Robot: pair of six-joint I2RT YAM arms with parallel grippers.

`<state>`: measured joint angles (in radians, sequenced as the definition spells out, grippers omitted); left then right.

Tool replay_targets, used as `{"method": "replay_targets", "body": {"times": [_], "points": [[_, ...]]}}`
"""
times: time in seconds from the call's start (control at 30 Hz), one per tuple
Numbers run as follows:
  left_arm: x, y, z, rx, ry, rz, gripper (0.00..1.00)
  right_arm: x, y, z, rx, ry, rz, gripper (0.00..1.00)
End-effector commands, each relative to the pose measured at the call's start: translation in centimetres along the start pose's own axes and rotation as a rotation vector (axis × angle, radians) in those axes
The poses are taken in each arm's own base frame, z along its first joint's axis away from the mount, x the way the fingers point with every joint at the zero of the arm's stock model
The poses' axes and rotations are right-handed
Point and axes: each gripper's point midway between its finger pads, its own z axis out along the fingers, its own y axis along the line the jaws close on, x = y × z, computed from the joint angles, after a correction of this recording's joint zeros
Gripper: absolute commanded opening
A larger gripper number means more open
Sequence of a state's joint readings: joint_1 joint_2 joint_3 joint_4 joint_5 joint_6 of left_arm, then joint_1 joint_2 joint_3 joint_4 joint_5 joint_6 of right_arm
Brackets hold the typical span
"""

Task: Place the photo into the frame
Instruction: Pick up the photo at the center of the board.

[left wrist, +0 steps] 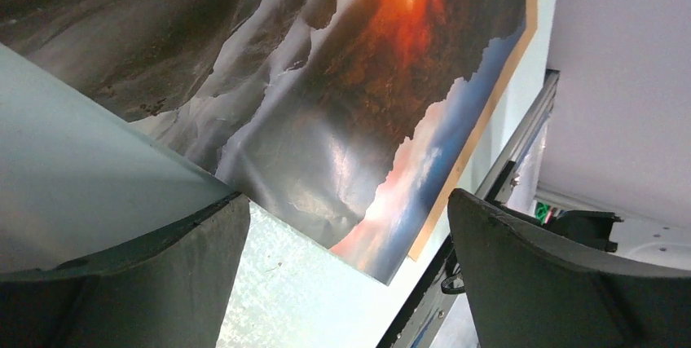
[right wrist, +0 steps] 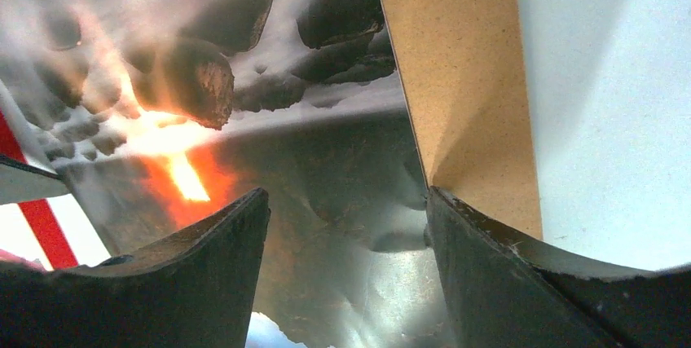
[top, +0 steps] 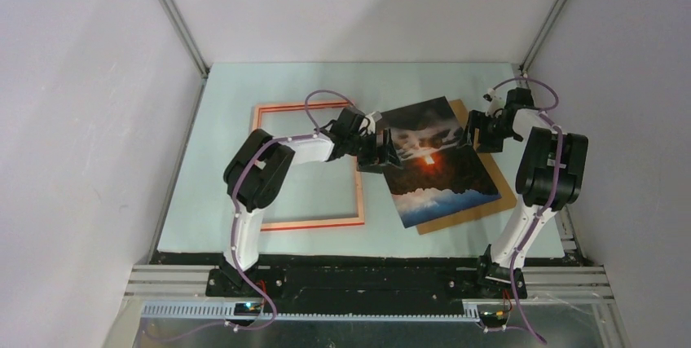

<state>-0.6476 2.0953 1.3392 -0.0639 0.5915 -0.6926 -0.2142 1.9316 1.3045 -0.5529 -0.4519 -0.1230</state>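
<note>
The left gripper (top: 381,152) stood with its jaws spread as wide as they go, gripping nothing. In the left wrist view its two dark fingers (left wrist: 147,283) sat far apart at the bottom corners. The left gripper (left wrist: 349,201) faced the near left edge of the photo (left wrist: 326,79), with that edge in the gap between the fingers. Whether either finger touched the print could not be told.

The right gripper (top: 479,132) was at the far right edge of the photo (top: 436,165), its jaws also apart and clamped on nothing. In the right wrist view, the right gripper (right wrist: 349,197) hung over the glossy print (right wrist: 310,160). The print's right edge ran close to the inner side of one finger (right wrist: 530,283).

The photo lay askew on the brown backing board (top: 481,211), right of centre on the table (top: 220,160). The board showed past the photo's right and near edges. The frame (top: 310,224) lay flat to the left, red side visible, with the left arm reaching across it. The photo was outside the frame, and its left corner was close beside the frame's right rail.
</note>
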Motion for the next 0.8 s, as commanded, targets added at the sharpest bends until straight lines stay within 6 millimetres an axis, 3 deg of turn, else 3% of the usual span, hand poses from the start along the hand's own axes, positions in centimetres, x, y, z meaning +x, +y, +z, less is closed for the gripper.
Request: {"method": "replay_targets", "body": {"times": [0.0, 0.4, 0.77], "points": [[0.7, 1.7, 0.2, 0.008, -0.044, -0.053, 1.0, 2.8, 0.4, 1.1, -0.077, 0.089, 0.108, 0.75], [-2.3, -1.1, -2.8, 0.136, -0.139, -0.011, 1.0, 3.4, 0.3, 1.3, -0.111, 0.102, 0.16, 0.73], [-2.9, -3.3, -3.7, 0.228, -0.161, 0.014, 1.0, 3.6, 0.9, 1.4, -0.126, 0.114, 0.158, 0.73]]}}
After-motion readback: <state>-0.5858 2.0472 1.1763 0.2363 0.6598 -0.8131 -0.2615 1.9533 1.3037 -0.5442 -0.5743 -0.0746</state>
